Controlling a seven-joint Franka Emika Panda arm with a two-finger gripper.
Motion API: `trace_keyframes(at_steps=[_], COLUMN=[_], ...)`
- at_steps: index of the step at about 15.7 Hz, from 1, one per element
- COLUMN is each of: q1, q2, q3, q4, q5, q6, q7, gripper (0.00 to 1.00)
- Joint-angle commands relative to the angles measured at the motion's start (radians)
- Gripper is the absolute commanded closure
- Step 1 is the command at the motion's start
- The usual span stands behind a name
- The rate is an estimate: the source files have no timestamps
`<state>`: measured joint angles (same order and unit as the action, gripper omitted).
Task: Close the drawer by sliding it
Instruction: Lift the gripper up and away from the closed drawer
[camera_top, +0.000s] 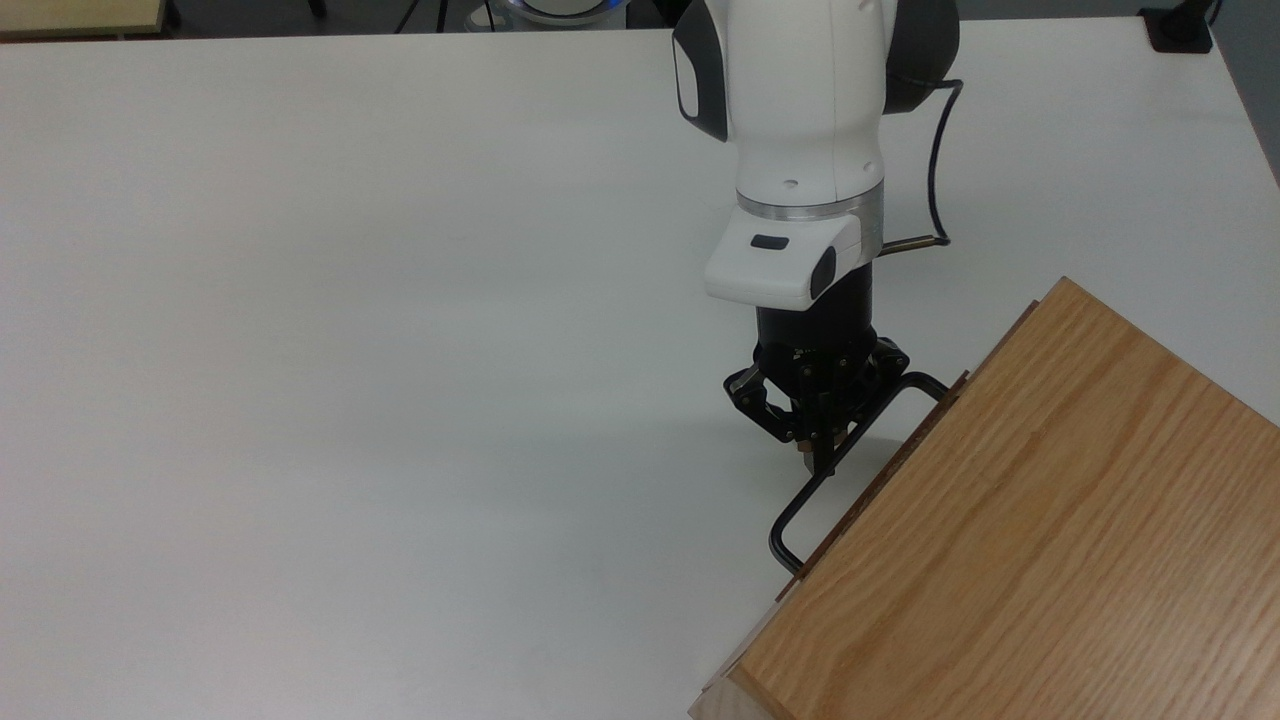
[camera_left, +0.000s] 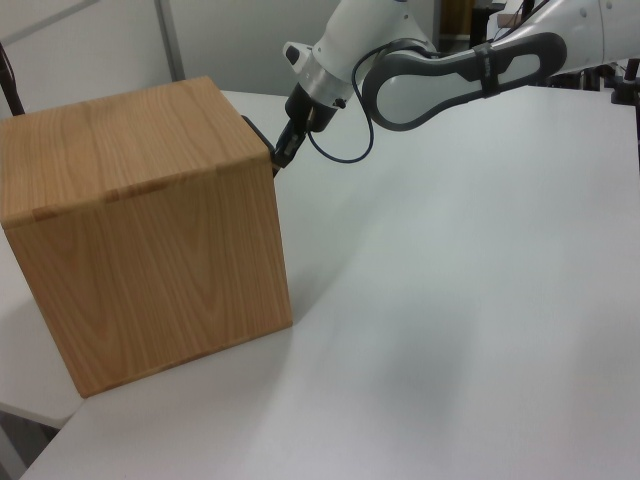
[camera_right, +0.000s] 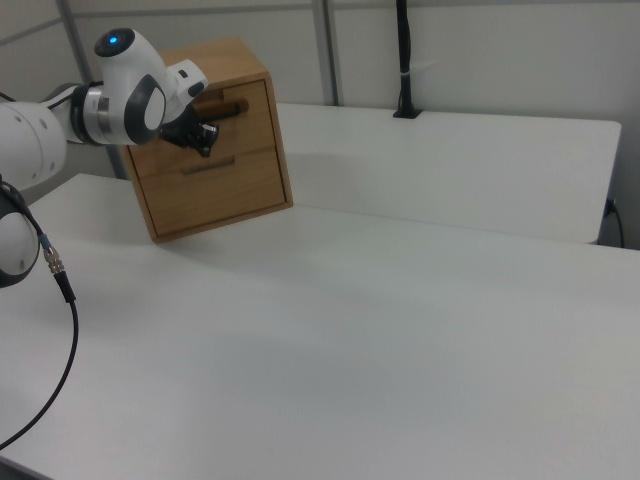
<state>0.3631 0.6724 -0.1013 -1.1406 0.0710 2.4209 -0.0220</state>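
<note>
showing a glossy white arm (camera_top: 800, 110) with dark grey joint covers and a silver ring above the wrist. carrying a black gripper (camera_top: 815, 445), trailing a thin black cable (camera_top: 935, 150), glowing blue at one joint.
</note>
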Motion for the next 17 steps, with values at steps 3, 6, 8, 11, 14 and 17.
trace_keyframes(at_steps=[3,6,8,11,14,17], q1=[0.031,0.024,0.014,-0.065,-0.148,-0.199], q2=[0.013,-0.065,-0.149,-0.298,-0.411,-0.525], q3=[-0.046,-0.035,-0.020,0.046,0.075,0.075], q4=[0.039,-0.039,-0.144,-0.278,-0.311,-0.350], q5=[0.007,-0.034,-0.051,-0.043,-0.030,-0.023], q6=[0.103,0.071,-0.008,-0.159,-0.409,-0.645], q7=[0.177,0.166,0.166,0.166,0.168,0.163], gripper=[0.96,0.94,0.93,0.88,0.64,0.22])
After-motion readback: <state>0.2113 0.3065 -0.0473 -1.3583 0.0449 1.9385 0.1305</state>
